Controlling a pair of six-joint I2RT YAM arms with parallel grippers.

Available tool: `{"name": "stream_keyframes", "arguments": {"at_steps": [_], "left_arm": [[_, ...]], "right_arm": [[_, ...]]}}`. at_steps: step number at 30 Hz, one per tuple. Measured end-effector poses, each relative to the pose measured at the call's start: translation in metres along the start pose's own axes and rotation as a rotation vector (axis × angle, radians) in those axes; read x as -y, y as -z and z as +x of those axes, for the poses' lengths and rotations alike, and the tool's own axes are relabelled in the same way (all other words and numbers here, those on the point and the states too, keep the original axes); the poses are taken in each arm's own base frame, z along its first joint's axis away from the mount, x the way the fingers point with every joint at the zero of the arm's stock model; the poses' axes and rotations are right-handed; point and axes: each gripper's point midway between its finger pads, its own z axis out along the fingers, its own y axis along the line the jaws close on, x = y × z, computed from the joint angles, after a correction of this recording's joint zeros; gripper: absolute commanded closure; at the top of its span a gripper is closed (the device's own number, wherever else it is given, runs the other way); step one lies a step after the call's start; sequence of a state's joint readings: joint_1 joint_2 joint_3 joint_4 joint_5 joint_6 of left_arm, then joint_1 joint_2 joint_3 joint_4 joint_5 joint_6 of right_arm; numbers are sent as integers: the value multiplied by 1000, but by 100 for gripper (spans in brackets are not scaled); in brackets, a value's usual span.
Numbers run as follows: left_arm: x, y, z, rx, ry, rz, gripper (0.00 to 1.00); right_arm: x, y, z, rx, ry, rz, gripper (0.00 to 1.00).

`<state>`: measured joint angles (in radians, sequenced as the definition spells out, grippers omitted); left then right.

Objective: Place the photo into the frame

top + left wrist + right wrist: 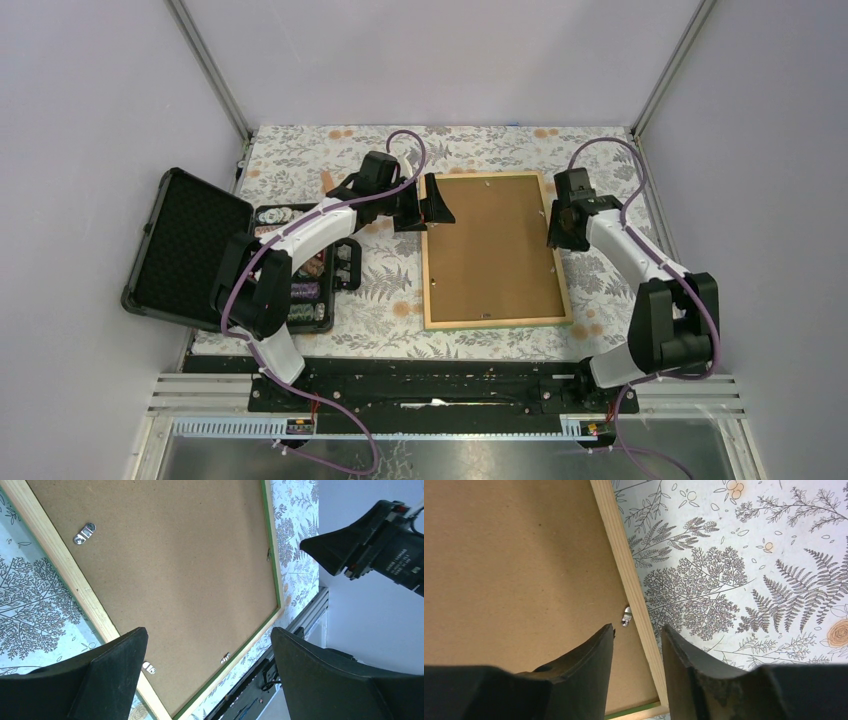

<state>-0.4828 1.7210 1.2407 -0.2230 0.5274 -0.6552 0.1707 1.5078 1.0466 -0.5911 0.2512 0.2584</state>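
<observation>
The frame (430, 285) lies face down on the patterned cloth, light wood back up, a thin green line along its inner edge (272, 555). A plain brown backing board (492, 250) fills it, held by small metal clips (84, 533). The photo is not in view. My left gripper (432, 212) hovers wide open and empty over the frame's far left part, its midpoint (207, 645) above the board. My right gripper (556, 232) is at the frame's right rail (624, 565), its midpoint (638, 632) just below a clip (626, 615), partly open and holding nothing.
An open black case (185, 245) with poker chips (305, 290) stands left of the frame, close under the left arm. Grey walls enclose the table on three sides. A black rail (430, 385) runs along the near edge.
</observation>
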Motion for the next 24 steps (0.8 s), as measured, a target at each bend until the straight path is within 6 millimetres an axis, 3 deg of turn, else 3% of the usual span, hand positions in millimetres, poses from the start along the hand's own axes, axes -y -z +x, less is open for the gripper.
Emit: {"name": "stream_keyframes", "arguments": {"at_steps": [4, 8, 15, 20, 24], "left_arm": [[-1, 0, 0, 2, 0, -4, 1], [-10, 1, 1, 31, 23, -29, 1], [-49, 12, 10, 108, 168, -121, 1], [-72, 6, 30, 107, 286, -154, 1], [-79, -7, 34, 90, 314, -153, 1]], "right_arm": [[-4, 10, -5, 28, -41, -30, 28], [-13, 8, -1, 11, -62, -77, 17], [-12, -8, 9, -17, -165, -113, 14], [-10, -29, 9, -43, -205, -99, 14], [-13, -48, 17, -90, -200, -89, 14]]}}
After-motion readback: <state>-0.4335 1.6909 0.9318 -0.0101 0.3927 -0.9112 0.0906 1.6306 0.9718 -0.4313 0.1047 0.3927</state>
